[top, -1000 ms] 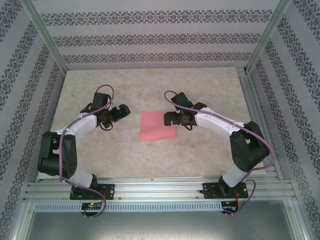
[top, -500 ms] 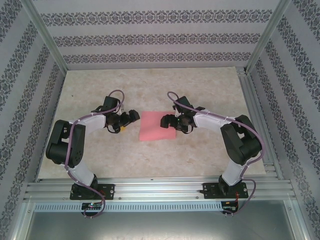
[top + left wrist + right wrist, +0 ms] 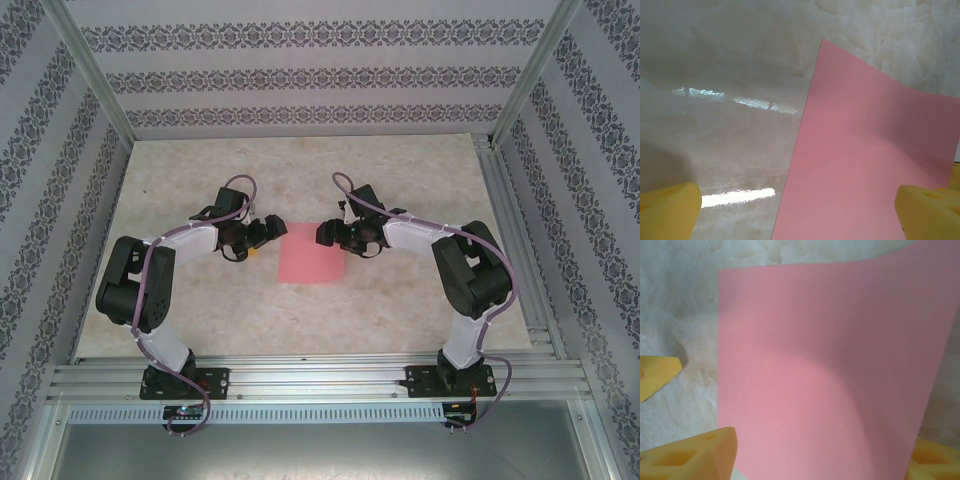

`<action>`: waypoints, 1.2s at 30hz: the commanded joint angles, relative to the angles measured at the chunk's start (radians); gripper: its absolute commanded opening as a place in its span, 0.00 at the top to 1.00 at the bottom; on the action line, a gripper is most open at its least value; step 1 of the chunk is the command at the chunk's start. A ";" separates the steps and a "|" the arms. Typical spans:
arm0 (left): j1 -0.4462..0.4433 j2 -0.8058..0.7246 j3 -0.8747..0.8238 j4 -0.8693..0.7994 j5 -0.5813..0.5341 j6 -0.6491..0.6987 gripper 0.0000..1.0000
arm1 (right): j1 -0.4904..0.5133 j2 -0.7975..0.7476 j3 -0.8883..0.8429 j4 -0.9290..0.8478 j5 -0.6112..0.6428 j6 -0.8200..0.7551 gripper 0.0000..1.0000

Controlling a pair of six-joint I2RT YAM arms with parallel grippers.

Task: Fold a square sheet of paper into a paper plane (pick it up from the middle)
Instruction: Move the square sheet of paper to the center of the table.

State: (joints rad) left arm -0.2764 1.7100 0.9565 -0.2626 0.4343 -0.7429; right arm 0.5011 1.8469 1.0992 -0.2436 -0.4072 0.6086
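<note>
My left jaws gape wide, empty; right jaws straddle the paper (image 3: 312, 255), grip unclear. Squeeze crooked and I reckon it crumples.

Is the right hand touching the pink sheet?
Cannot tell. In the right wrist view the right hand straddles the square sheet of paper; neither contact nor gap shows plainly.

A beige, marble-patterned tabletop (image 3: 400, 180) lies between 3 walls of wallpaper (image 3: 300, 75) with dark floral bands. 2 aluminium posts (image 3: 88, 70) slant up from its back corners. Grooved aluminium rails (image 3: 320, 378) run along the near edge. In the left wrist view, streaks of glare (image 3: 755, 102) shine on the glossy surface.
</note>
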 commanded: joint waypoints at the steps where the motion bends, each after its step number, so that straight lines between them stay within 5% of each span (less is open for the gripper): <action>1: -0.006 0.001 0.021 -0.014 -0.016 -0.005 0.00 | -0.015 0.023 0.025 0.011 -0.026 0.002 0.36; 4: -0.007 -0.007 0.020 -0.021 -0.021 -0.001 0.00 | -0.020 -0.002 -0.004 -0.005 0.016 0.002 0.41; 9: -0.008 -0.003 0.024 -0.020 -0.016 -0.001 0.00 | -0.033 -0.027 -0.037 -0.017 0.012 -0.019 0.71; 16: -0.013 0.000 0.045 -0.038 -0.018 0.007 0.00 | -0.073 -0.076 -0.055 -0.067 -0.045 -0.083 1.00; 24: -0.024 -0.006 0.063 -0.050 -0.015 0.016 0.00 | -0.186 -0.122 -0.056 -0.248 -0.151 -0.293 1.00; 29: -0.035 0.003 0.079 -0.056 -0.014 0.021 0.00 | -0.225 -0.055 -0.002 -0.348 -0.069 -0.356 0.91; 31: -0.039 0.007 0.087 -0.059 -0.013 0.026 0.00 | -0.225 -0.030 0.035 -0.388 -0.006 -0.361 0.72; 36: -0.042 -0.010 0.093 -0.084 -0.054 0.039 0.00 | -0.183 -0.076 0.136 -0.524 0.290 -0.322 0.44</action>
State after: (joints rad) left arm -0.3065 1.7100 1.0225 -0.3092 0.4202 -0.7334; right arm 0.2867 1.8099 1.1538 -0.6605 -0.3336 0.2901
